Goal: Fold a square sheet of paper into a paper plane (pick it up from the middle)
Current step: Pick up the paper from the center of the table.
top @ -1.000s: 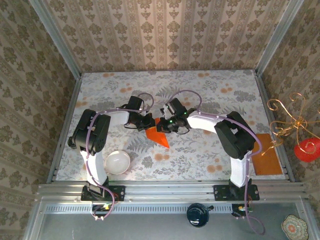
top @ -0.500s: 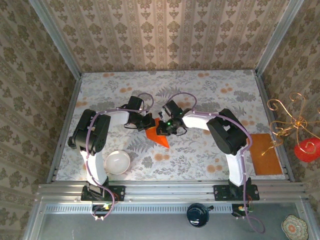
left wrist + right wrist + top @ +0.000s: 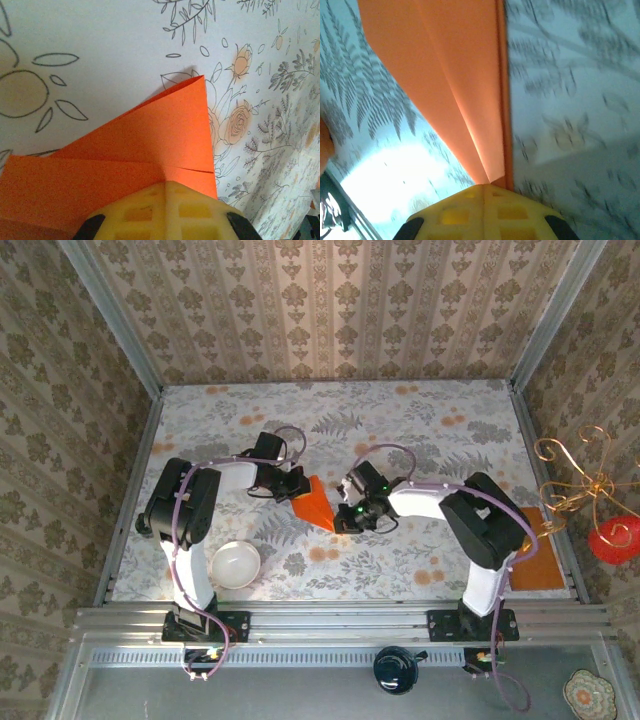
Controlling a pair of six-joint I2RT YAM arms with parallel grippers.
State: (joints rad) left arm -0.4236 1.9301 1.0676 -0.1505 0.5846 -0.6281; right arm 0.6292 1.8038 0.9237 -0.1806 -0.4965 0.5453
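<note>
Left gripper [image 3: 298,485] closed tight, down on the wide end of the half-folded orange paper [image 3: 315,503] in the middle of the table [image 3: 430,425], right gripper [image 3: 344,522] closed tight at its thin point; with a hard push, can slide the whole paper, bend a fold, or just squash the tiny tip.

One paper plane [image 3: 315,504], one white bowl [image 3: 235,564], one brownish-orange rectangle [image 3: 545,562]

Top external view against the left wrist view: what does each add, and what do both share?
Top external adds the round white bowl, the dull brownish-orange rectangle at the right edge, and the right gripper with both arms. Left wrist adds the overlapping layers of the bright orange folded paper up close, with the shut left gripper touching them. Both share that paper and the floral tablecloth.
</note>
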